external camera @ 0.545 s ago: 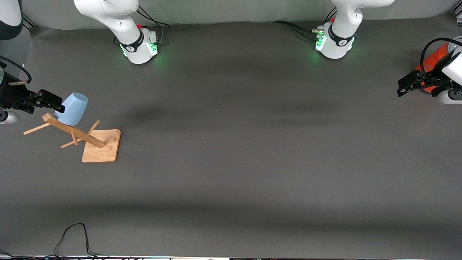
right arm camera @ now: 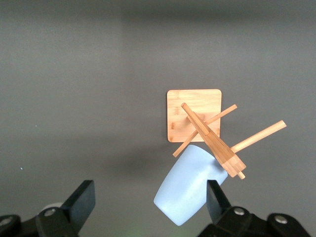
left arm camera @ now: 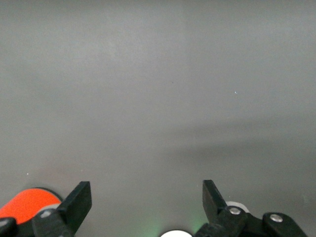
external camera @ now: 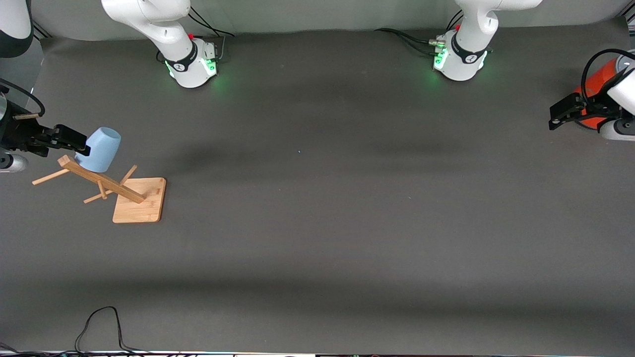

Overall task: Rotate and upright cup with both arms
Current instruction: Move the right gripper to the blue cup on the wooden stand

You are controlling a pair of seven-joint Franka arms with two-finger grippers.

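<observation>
Right gripper hung wide open beside the cup, holding nothing; cup sat inverted on a rack peg at the right arm's end. Left gripper waited open, empty, beside the orange cylinder. Risk: a finger catching the rack and tipping it.

We see the orange cylinder partly hidden by the left arm, cut off at the bench's end.
</observation>
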